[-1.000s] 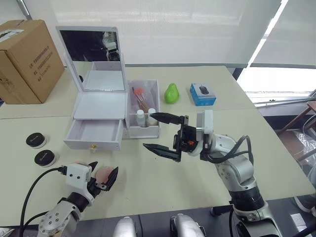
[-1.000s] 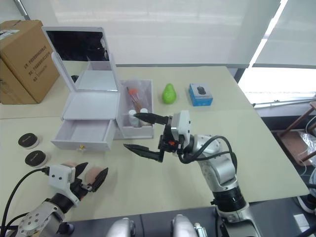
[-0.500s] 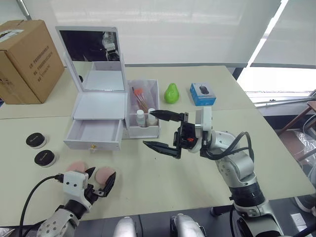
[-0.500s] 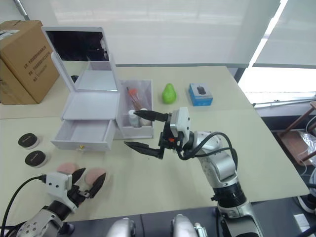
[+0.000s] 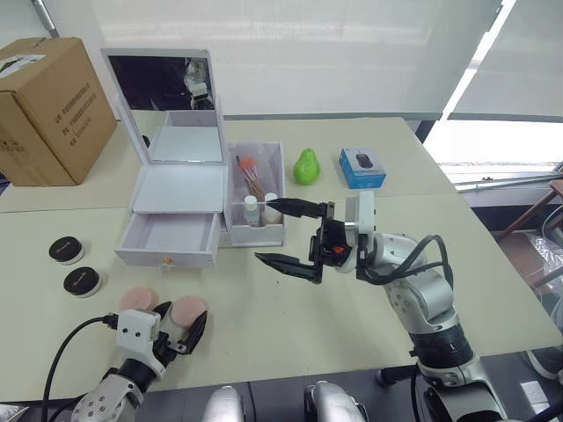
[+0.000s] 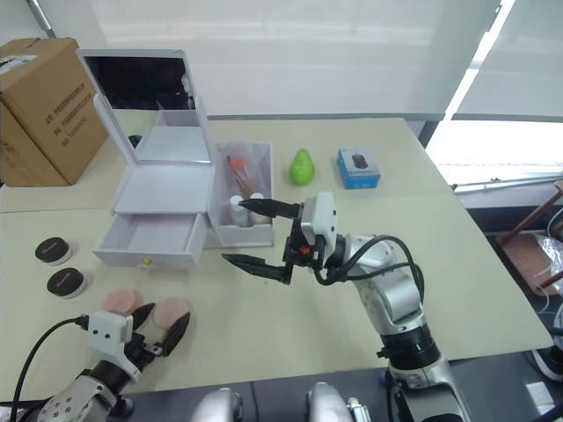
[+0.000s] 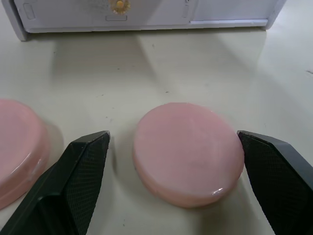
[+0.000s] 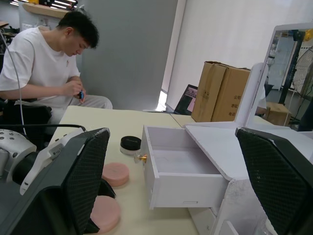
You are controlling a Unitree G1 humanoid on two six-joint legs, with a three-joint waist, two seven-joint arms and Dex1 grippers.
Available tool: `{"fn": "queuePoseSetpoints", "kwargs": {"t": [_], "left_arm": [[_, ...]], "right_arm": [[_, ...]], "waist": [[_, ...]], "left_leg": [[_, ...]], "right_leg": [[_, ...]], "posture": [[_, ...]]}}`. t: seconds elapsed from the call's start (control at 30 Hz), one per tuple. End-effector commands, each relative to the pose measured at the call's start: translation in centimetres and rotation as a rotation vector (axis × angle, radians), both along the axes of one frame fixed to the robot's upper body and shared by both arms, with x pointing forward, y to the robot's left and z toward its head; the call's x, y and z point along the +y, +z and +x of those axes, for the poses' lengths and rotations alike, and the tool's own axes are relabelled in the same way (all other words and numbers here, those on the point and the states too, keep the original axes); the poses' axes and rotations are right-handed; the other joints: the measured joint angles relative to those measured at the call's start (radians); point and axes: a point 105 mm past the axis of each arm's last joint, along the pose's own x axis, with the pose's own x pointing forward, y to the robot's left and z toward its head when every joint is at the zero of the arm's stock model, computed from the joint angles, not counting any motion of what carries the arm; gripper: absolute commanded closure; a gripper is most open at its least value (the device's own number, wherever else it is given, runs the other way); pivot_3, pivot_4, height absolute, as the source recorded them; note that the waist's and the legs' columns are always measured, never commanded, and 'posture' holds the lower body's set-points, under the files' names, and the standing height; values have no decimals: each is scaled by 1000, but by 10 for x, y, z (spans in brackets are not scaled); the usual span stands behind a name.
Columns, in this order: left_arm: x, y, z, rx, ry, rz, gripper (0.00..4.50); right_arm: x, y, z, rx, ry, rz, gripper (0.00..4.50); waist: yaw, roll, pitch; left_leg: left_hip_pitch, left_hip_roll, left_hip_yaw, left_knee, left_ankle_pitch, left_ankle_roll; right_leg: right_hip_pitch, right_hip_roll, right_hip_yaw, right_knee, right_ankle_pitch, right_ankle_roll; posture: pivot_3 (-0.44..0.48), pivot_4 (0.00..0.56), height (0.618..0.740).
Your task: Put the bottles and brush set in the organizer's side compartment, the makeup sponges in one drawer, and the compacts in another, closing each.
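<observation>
The left gripper (image 7: 171, 166), its two black fingers spread wide and holding nothing, straddles the nearer round pink makeup sponge (image 7: 188, 152), which lies flat on the beige table (image 5: 264, 316) squarely between the fingertips, far closer to this arm than to the right gripper (image 5: 288, 235), which hangs open near the organizer. Straight beyond it stands the white organizer's open empty drawer (image 5: 171, 239); a second pink sponge (image 7: 19, 147) lies just beside.
</observation>
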Motion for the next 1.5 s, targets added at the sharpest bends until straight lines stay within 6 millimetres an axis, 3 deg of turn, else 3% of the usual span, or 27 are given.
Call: {"fn": "queuePoseSetpoints", "kwargs": {"t": [0.03, 0.2, 0.3, 0.53, 0.67, 0.77, 0.83, 0.93, 1.07, 1.2, 1.37, 1.5], "left_arm": [[2, -8, -2, 20, -1, 20, 234], [3, -5, 1, -8, -5, 9, 1514], [1, 2, 5, -46, -7, -7, 1528], [11, 41, 6, -219, 32, -22, 1528], [29, 65, -2, -244, 43, 8, 1528], [61, 80, -13, -203, 60, 76, 1528], [86, 99, -13, -217, 95, 117, 1528], [104, 132, -3, -261, 91, 137, 1528], [92, 162, 19, -280, -54, 144, 1528], [69, 177, 44, -307, -153, 75, 1528], [56, 161, 66, -247, -203, 95, 1528], [55, 151, 69, -220, -209, 93, 1528]], "right_arm": [[-1, 8, -5, -34, 10, 15, 0], [-1, 7, -5, -33, 9, 8, 0], [-1, 6, -5, -33, 10, 3, 0], [-1, 3, -4, -29, 7, -11, 0], [-1, 2, -4, -27, 5, -15, 0], [-1, 2, -4, -28, 8, -17, 0], [-1, 3, -4, -29, 11, -19, 0], [1, 3, -5, -32, 16, -21, 0], [4, 3, -4, -37, 19, -21, 0], [5, 3, -3, -42, 18, -23, 0], [6, 3, -3, -49, -1, -22, 0], [4, 3, -3, -50, -18, -22, 0]], "waist": [[0, 0, 0], [0, 1, 0], [2, 1, 0], [-2, -1, 0], [-3, -1, 0], [-4, -3, 0], [-4, -3, 1], [6, -2, 2], [16, -3, 2], [15, -3, 2], [8, -3, 2], [-4, -3, 2]], "left_leg": [[0, 0, 0, 0, 0, 0], [0, 0, 0, 0, 0, 0], [0, 0, 0, 0, 0, 0], [-1, 0, 0, 0, 0, 0], [-1, 1, 0, 0, 0, 0], [-1, 1, 0, 0, 0, 0], [0, 1, 0, 0, 0, 0], [1, 1, 0, 0, 0, 0], [1, 1, 1, 0, 0, 0], [1, 1, 2, -1, 0, 0], [1, 1, 2, -1, 0, 0], [1, 1, 1, -2, 0, 0]], "right_leg": [[0, 0, 0, 0, 0, 0], [0, 0, 0, 0, 0, 0], [0, 0, 0, 0, 0, 0], [0, 0, 0, 0, 0, 0], [-1, 0, 0, 0, 0, 0], [-1, 0, 0, 0, 0, 0], [-1, 1, -1, 1, -1, -1], [-3, 0, -3, 0, -1, -1], [-3, -1, -3, -1, -1, -2], [-1, -1, -3, 1, -1, -2], [0, 1, -2, 2, 1, -4], [-1, 2, -1, 2, 1, -4]], "posture": [[0, 150, 729], [0, 150, 729], [0, 150, 729], [0, 150, 729], [0, 150, 729], [0, 150, 729], [0, 150, 729], [0, 150, 729], [0, 150, 729], [0, 150, 729], [0, 150, 729], [0, 150, 729]]}}
